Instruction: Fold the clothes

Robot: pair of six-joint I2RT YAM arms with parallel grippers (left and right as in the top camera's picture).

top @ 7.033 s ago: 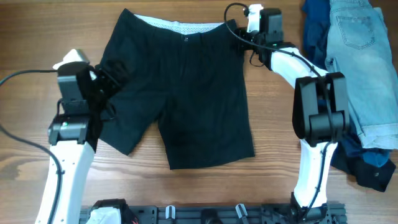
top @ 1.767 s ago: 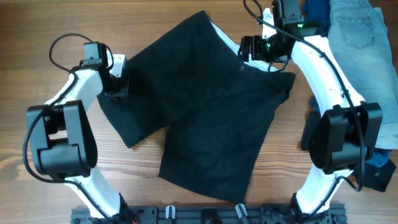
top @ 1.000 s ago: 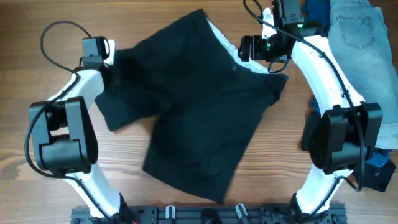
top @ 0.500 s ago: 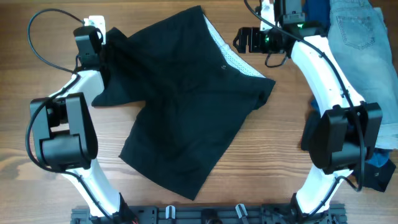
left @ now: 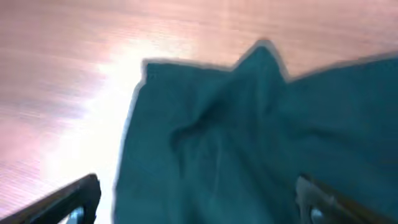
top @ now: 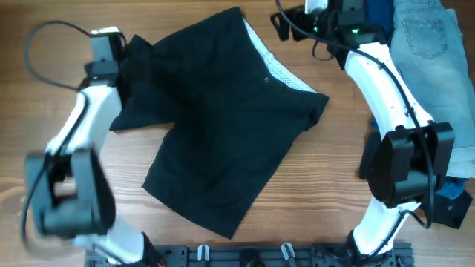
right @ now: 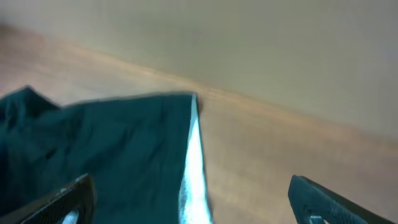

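Observation:
The black shorts (top: pixel 223 126) lie spread at a slant across the table, with the pale mesh waistband lining (top: pixel 278 70) and a small button (top: pixel 266 80) facing up on the upper right. My left gripper (top: pixel 126 59) is open over the shorts' upper left corner. The left wrist view shows its fingers (left: pixel 196 199) wide apart above the fabric (left: pixel 249 137). My right gripper (top: pixel 282 26) is open and empty, just beyond the waistband's far end. The right wrist view shows its fingers (right: pixel 193 199) wide apart, with the fabric (right: pixel 112 149) and the lining (right: pixel 194 168) below.
Light-blue denim shorts (top: pixel 434 67) lie at the right edge on top of dark blue garments (top: pixel 375 30), which also show at the lower right (top: pixel 445 200). The arm bases and a black rail (top: pixel 245 256) stand along the front edge.
The shorts were turned to a slant. My right gripper opened wider and drew back up. My left arm is blurred, moving at the upper left corner.

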